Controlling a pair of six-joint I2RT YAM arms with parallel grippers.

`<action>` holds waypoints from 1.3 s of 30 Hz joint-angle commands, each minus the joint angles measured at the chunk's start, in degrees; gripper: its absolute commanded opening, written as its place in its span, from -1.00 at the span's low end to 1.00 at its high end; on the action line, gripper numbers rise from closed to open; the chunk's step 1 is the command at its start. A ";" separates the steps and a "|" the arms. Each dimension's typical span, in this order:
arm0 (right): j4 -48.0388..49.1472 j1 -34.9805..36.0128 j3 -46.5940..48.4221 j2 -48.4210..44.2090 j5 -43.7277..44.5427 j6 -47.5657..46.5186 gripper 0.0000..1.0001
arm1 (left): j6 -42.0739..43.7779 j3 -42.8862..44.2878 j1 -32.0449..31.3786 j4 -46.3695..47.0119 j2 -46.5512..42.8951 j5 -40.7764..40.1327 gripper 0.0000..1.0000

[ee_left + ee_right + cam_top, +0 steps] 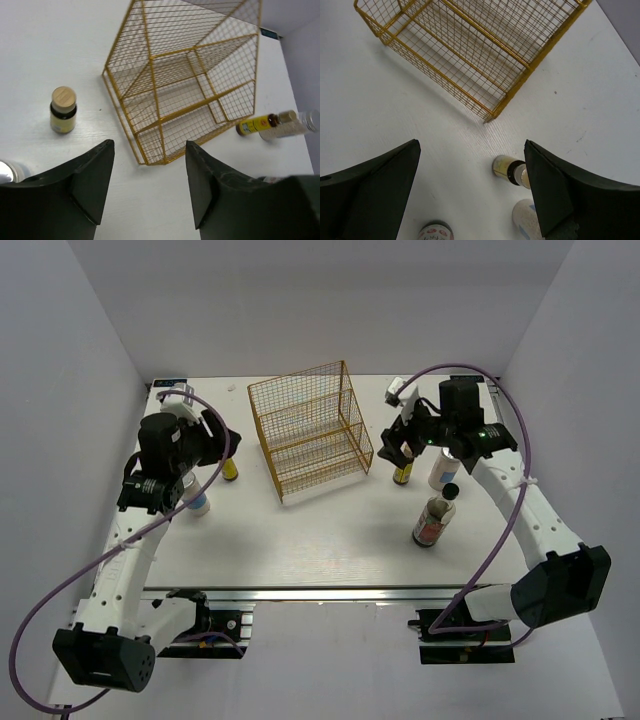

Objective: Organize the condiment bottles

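Note:
One amber-yellow bottle (230, 468) stands left of the gold wire rack (310, 430), with a white bottle (197, 502) nearer the front. My left gripper (225, 435) hovers open and empty above them; its wrist view shows the yellow bottle (63, 110) ahead on the left. On the right stand a second yellow bottle (403, 473), a white bottle (445, 470) and the dark brown bottle (434, 518). My right gripper (395, 450) is open and empty above the yellow bottle (509, 170), which shows beside the right finger. The white bottle (525, 217) and the brown bottle (435, 232) also show there.
The gold wire rack stands empty at the middle back of the table, and shows in the left wrist view (185, 80) and the right wrist view (470, 50). White walls close in on the left, back and right. Cables loop from both arms.

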 commanded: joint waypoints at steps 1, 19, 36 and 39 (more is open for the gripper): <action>3.73 2.04 -0.07 0.90 -2.09 1.76 0.79 | 0.18 4.45 0.11 -7.73 1.85 -9.96 0.39; 12.79 3.71 2.04 6.88 7.40 16.35 0.18 | 5.18 14.47 0.11 -9.76 24.87 -20.27 0.40; 13.58 3.01 3.00 9.25 7.84 16.18 0.26 | 6.94 18.96 -0.07 -11.70 34.90 -23.00 0.23; 13.40 2.75 3.36 9.51 7.93 16.09 0.26 | 6.94 18.87 -0.24 -11.70 35.16 -23.00 0.17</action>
